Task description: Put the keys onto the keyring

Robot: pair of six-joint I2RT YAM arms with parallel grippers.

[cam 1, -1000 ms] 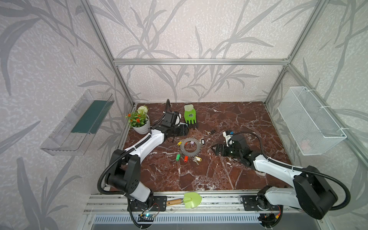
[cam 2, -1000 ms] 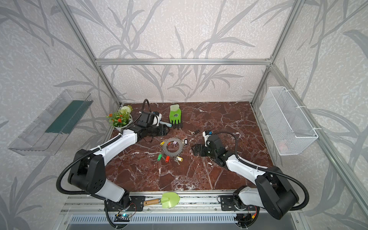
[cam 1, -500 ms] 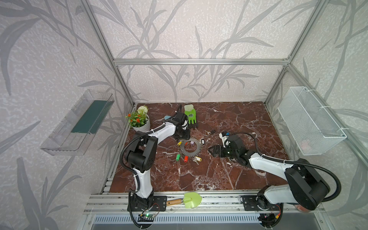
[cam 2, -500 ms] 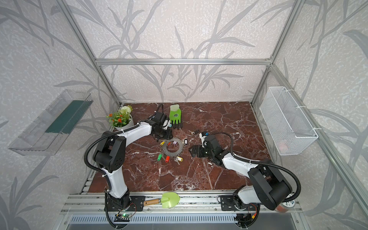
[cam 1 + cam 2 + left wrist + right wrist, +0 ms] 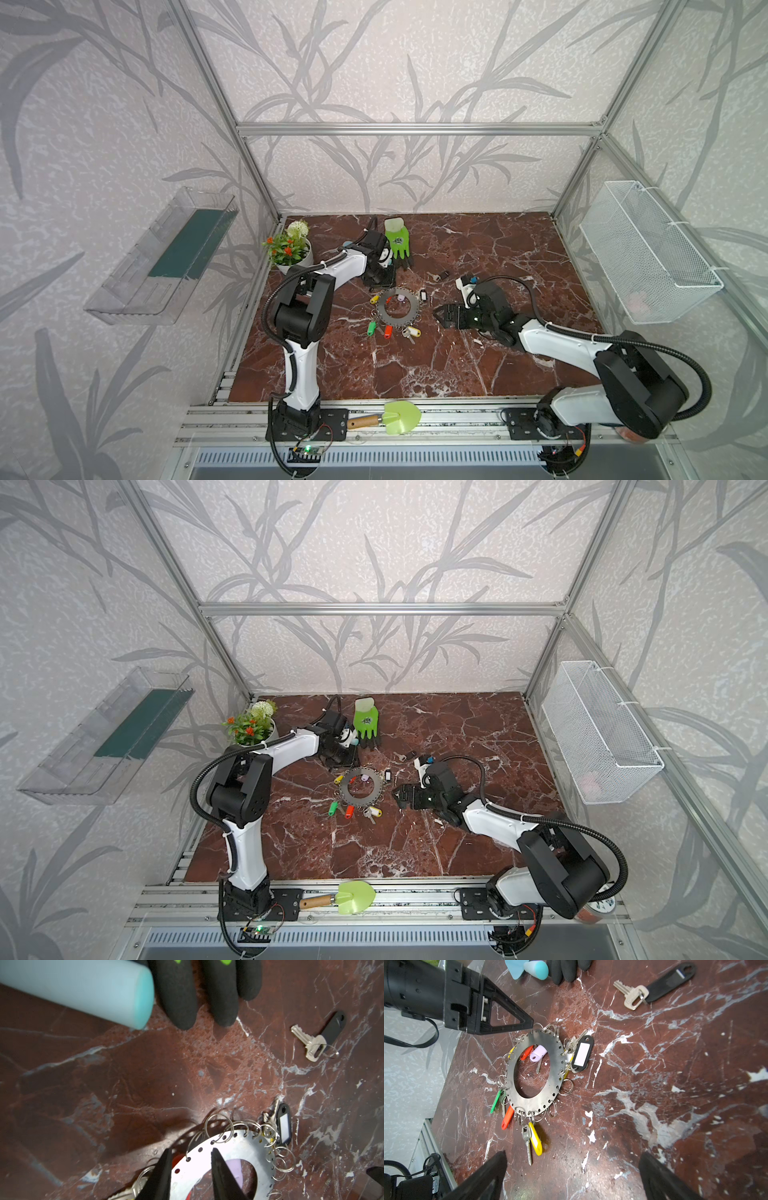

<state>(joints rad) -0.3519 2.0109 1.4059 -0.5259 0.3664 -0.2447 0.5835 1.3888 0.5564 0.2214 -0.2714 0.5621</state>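
While several tagged silver keys [image 5: 527,1142] hang on the flat grey metal keyring [image 5: 398,306] at table [image 5: 457,374] centre, we see a black-tagged key [image 5: 632,996] loose far right of it; left gripper [image 5: 191,1149] narrowly apart over the keyring's rim, right gripper [image 5: 573,1154] wide apart, empty.

The left gripper [image 5: 191,1150] holds its two black fingers [image 5: 164,1169] slightly parted, straddling the far rim of the keyring [image 5: 239,1147]. Further round the rim, among split rings [image 5: 268,1129], hangs a key with a white-labelled black tag [image 5: 283,1124]. Well ahead lie a loose black-tagged key [image 5: 318,1041], black glove fingertips [image 5: 187,991] and a pale blue cylinder [image 5: 83,987].
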